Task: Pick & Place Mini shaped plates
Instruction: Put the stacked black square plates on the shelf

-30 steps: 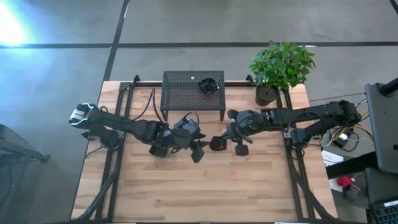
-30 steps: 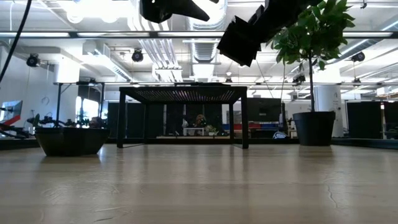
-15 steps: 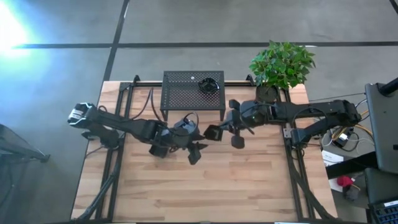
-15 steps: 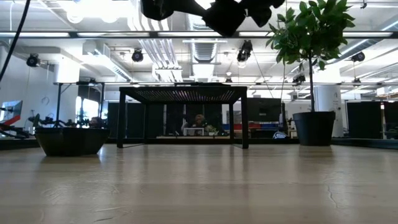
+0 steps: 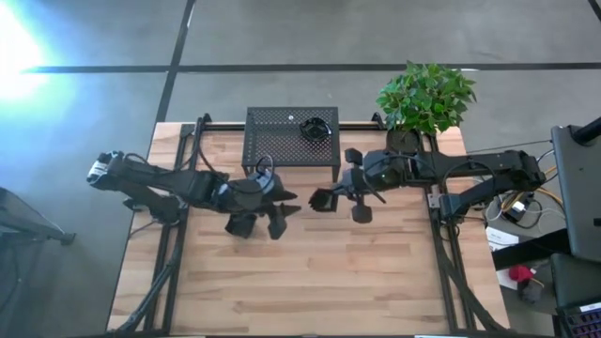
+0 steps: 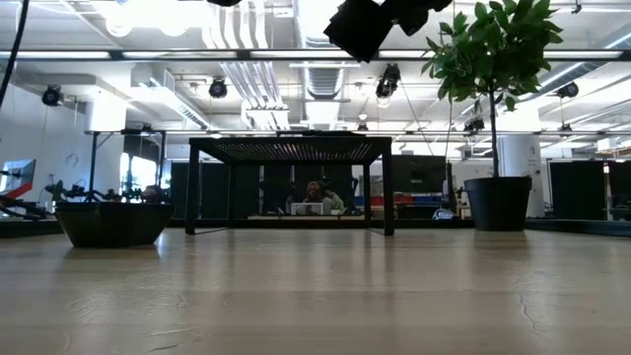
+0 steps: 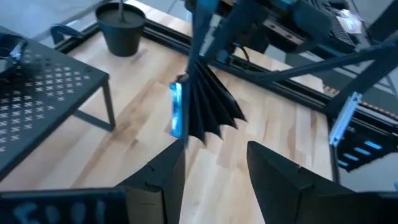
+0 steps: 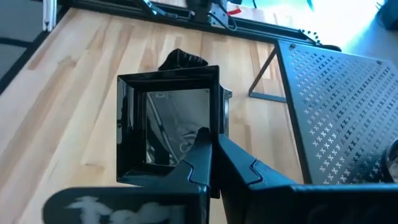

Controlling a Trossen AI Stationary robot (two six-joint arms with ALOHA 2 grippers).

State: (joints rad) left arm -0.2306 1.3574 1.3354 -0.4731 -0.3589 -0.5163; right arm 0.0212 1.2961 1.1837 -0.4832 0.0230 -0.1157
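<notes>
Above the desk [image 5: 310, 282], beside the mesh stand [image 5: 291, 136], my right pincer [image 8: 211, 152] pinches a square plate [image 8: 169, 127] by its rim. Left pincer [image 7: 214, 168] waits spread. I judge a level, slow carry onto the stand safest.

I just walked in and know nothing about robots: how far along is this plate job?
Done: one small dark dish already sits on the black mesh stand. In hand: the right end effector grips a square black plate in the air beside the stand. Left: setting it down. The left end effector is open and holds nothing.
</notes>
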